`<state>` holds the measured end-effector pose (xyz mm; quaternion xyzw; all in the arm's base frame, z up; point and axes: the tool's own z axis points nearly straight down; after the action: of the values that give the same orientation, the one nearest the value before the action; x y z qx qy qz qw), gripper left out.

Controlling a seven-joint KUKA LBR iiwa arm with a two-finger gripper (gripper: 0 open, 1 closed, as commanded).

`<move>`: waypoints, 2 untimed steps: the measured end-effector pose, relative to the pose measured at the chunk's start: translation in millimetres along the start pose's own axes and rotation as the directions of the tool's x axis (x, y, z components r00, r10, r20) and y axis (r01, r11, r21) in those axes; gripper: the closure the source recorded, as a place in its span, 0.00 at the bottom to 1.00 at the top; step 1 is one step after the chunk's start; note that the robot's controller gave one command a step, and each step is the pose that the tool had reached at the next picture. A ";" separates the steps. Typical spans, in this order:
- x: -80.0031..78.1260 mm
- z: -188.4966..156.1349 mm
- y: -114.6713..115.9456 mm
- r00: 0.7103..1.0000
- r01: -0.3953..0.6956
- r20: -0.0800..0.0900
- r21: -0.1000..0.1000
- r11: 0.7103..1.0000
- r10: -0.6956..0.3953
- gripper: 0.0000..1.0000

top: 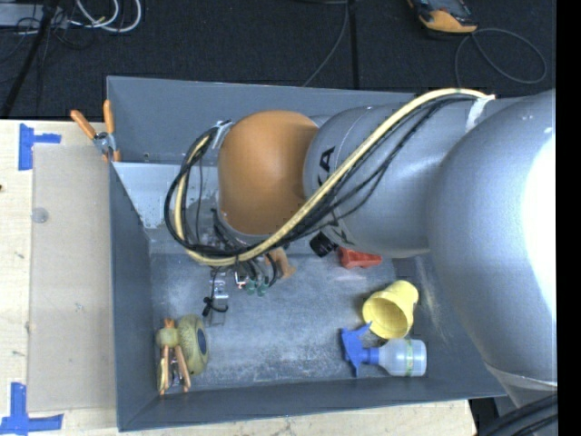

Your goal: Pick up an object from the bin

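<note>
I can't tell whether my gripper [216, 300] is open; olive toy [184, 339] sits near, below-left of it; I judge grasp and lift undone

You are looking down into the grey metal bin [272, 334] from above, leaning a little to one side. The camera is sitting fairly near, taking in most of the bin and some dark floor [227, 34] beyond, while the arm [490, 225] is occupying your right side.
</note>
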<state>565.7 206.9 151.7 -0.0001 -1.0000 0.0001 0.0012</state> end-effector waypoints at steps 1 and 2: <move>28.1 30.4 -0.9 0.998 0.070 0.002 0.000 0.998 -0.070 0.00; 77.3 83.2 6.1 0.934 0.357 -0.004 0.001 0.934 -0.357 1.00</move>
<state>488.2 213.0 68.6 0.1812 -0.9834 0.0006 0.0031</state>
